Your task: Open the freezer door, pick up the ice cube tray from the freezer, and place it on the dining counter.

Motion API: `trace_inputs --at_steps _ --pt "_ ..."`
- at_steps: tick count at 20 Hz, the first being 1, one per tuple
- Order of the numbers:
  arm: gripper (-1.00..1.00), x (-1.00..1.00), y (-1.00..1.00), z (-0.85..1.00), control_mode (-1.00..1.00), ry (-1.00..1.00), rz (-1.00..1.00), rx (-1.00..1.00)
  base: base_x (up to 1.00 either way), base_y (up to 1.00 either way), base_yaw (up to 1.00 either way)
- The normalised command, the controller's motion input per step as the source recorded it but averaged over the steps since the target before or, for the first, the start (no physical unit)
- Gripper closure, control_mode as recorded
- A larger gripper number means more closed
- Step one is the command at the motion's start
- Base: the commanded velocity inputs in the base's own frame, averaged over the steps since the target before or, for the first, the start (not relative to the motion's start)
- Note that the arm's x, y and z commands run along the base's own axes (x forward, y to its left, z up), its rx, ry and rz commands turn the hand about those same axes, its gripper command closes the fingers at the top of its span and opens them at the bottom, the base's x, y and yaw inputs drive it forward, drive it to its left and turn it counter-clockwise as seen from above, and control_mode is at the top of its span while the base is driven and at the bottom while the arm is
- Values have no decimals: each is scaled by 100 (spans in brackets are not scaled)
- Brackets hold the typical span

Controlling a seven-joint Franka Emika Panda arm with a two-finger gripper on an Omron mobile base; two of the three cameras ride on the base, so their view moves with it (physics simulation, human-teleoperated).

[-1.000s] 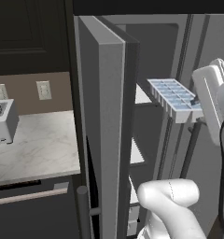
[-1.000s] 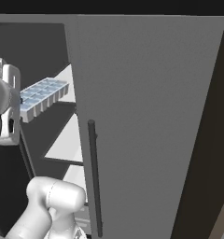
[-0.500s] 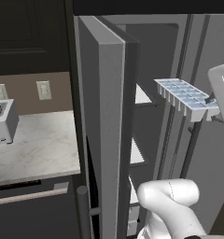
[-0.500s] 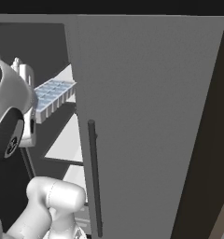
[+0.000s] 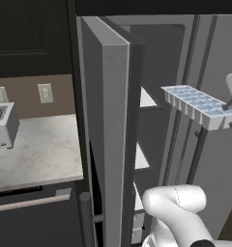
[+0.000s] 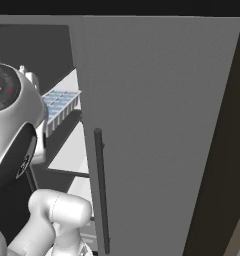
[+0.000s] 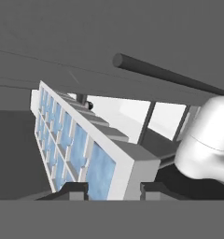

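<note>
While no writing is legible, the gripper (image 7: 111, 189) clamps the white, blue-celled ice cube tray (image 5: 199, 105); grey freezer door (image 5: 104, 140) open.

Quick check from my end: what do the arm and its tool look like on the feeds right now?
The arm is glossy white with rounded, tube-like links and dark joint seams. A bulbous white link near the right base camera carries a round black cap with small markings and a black band. The tool ends in two small dark, blocky fingertips. No loose cables show.
</note>
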Motion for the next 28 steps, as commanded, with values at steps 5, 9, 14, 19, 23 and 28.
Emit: trace_inputs --at_steps 5,9,14,19,23,28 --pt "100 -14 0 -6 -100 0 0 0 0 0 0" --pt "100 -10 0 -4 100 0 0 0 -14 0 0" --pt "100 0 0 0 100 0 0 0 -75 0 1" --pt "100 0 0 0 100 0 0 0 -100 -13 11" --pt "100 0 0 0 100 0 0 0 -100 -38 22" --pt "100 0 0 0 100 0 0 0 -65 -66 47"
